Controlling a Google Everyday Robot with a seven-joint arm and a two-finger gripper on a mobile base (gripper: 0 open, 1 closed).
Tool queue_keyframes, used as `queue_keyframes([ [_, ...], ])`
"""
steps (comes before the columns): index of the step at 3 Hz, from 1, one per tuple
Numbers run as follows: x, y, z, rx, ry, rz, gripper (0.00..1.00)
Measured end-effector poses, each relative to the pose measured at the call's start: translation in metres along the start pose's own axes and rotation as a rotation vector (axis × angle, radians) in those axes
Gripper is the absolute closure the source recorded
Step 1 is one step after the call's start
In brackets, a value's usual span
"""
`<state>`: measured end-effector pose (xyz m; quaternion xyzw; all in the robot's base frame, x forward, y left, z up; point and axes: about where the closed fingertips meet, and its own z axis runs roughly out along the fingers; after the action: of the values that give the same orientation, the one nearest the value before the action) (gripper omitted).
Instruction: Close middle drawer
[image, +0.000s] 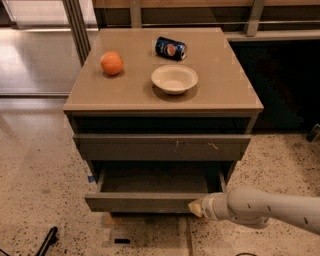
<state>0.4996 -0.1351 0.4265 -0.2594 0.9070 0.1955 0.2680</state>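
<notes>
The middle drawer (145, 201) is the wide, shallow grey-brown one. It stands pulled partly out of the cabinet, and its flat inside (155, 182) shows. Above it is the taller drawer front (162, 147) with small pale scratches. My gripper (196, 207) is at the end of the pale arm (265, 209) that comes in from the lower right. Its tip rests against the right end of the middle drawer's front panel.
On the cabinet top (220, 85) lie an orange (112, 63), a white bowl (174, 78) and a blue soda can (170, 48) on its side. The floor (35, 180) is speckled. A dark object (47, 240) lies at the lower left.
</notes>
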Motion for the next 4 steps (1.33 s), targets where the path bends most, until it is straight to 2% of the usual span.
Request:
queue_keyframes([
  [2, -0.07, -0.017, -0.004, 0.076, 0.014, -0.116, 1.0],
  [3, -0.071, -0.016, -0.001, 0.074, 0.02, -0.124, 1.0],
  [4, -0.051, -0.008, -0.005, 0.065, 0.03, -0.081, 1.0],
])
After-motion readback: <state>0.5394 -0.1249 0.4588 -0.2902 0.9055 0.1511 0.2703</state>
